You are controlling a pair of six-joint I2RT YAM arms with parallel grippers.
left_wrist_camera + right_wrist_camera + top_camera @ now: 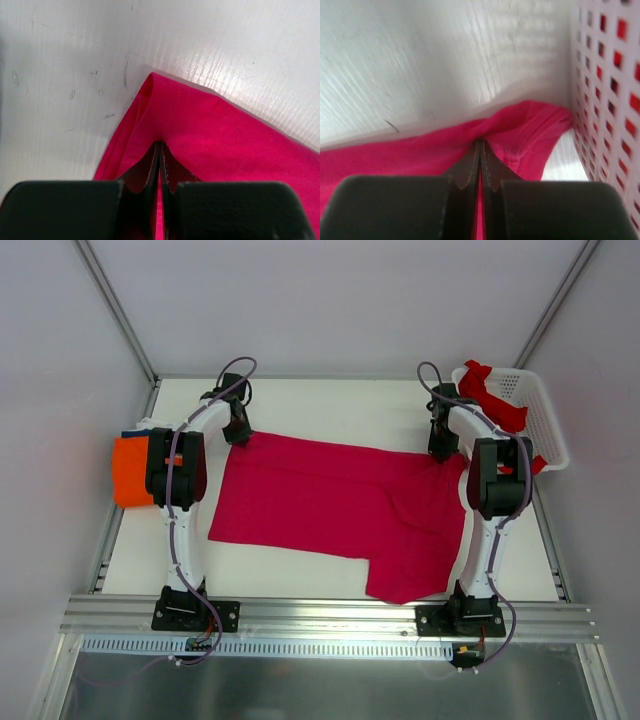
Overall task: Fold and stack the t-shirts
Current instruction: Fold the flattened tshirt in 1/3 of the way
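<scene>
No text, label, brand or number can be read in any view. The pink shirt [330,502], basket [549,422] and table [330,405] show only plain surfaces.

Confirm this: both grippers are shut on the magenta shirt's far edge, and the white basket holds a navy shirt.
Wrong colour: the top view shows a red shirt in the white basket, not navy. The left gripper and right gripper are indeed shut on the far edge of the magenta shirt.
</scene>
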